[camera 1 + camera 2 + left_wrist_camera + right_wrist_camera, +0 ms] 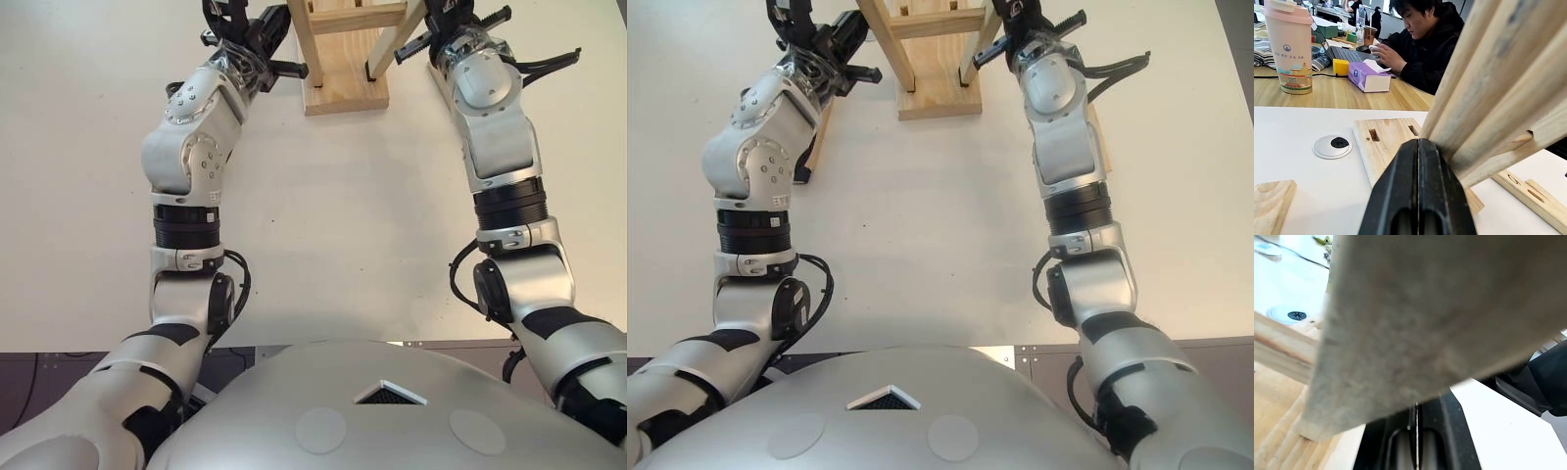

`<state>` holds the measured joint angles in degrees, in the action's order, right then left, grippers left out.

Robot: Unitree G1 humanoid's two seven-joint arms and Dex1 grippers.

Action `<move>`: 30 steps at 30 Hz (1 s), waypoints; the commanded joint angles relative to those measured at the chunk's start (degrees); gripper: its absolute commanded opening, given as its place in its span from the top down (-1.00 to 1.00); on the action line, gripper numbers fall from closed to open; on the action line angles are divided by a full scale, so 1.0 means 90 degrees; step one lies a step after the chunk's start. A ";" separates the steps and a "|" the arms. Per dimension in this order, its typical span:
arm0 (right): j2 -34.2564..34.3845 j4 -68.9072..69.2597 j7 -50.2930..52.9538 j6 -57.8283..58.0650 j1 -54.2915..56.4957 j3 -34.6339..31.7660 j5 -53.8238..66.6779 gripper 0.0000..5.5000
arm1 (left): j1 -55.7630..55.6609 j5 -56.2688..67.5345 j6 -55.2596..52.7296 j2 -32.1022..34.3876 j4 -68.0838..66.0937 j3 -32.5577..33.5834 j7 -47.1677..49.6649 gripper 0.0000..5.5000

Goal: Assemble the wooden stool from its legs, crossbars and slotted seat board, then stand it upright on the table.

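While the stool (345, 90) rests upside down, left pincer (1418, 147) closed empty beside a leg (1488, 73), right pincer (1416, 412) likewise

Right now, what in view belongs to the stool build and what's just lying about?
Stool build:
stool leg
crossbar
slotted seat board
loose slotted bar, likely another stool part

Lying about:
lidded cup
tissue box
cable grommet set in the table

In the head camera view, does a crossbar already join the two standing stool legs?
Yes, a crossbar spans between the two legs, which stand on the seat board.
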<state>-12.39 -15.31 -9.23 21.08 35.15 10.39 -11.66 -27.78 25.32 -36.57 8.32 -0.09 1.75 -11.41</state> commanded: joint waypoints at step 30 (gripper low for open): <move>-0.0784 0.4093 -0.4724 0.0941 -0.0375 0.2411 0.0865 1.00 | -0.1462 -0.0658 0.0891 -0.0152 -0.2468 0.0428 -0.0610 1.00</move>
<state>-18.83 20.71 -51.12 29.51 30.86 33.27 -4.81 -41.37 20.66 -29.38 4.84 -21.19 4.78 -16.99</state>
